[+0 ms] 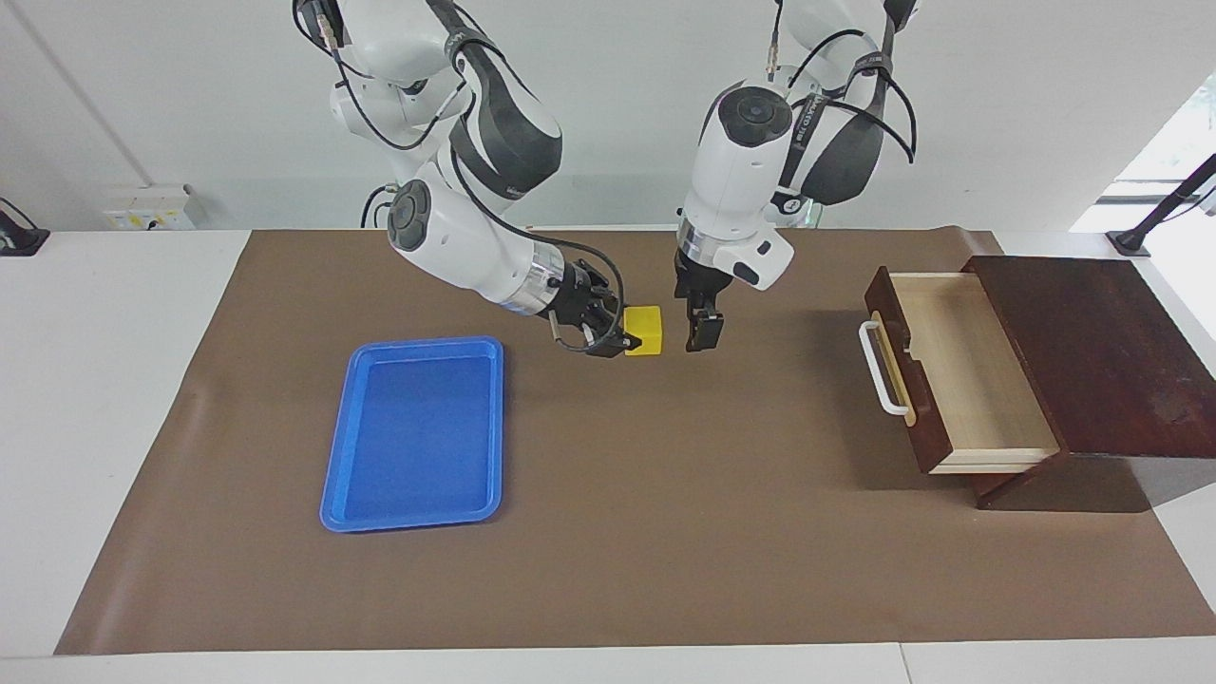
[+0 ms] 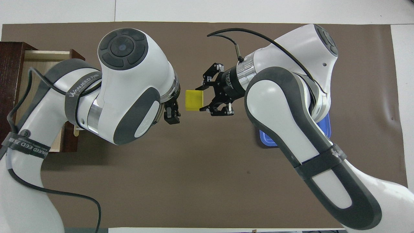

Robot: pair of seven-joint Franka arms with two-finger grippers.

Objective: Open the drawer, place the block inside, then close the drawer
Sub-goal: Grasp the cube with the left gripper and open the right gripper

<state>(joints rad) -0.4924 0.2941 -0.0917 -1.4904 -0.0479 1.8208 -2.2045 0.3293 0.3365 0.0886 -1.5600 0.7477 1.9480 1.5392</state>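
The yellow block (image 1: 647, 329) (image 2: 193, 100) is over the middle of the brown mat, with my right gripper (image 1: 622, 338) (image 2: 201, 98) shut on its end toward the right arm's side. It is held well clear of the mat. My left gripper (image 1: 704, 334) (image 2: 171, 116) hangs open, pointing down, just beside the block on the drawer's side and apart from it, holding nothing. The drawer (image 1: 969, 375) (image 2: 38, 61) stands pulled out of its dark wooden box (image 1: 1092, 351), its pale inside bare and its white handle (image 1: 879, 372) facing the mat's middle.
A flat blue tray (image 1: 418, 432) (image 2: 326, 127) lies on the mat toward the right arm's end, with nothing in it. In the overhead view both arms cover much of the mat, and the left arm hides part of the drawer.
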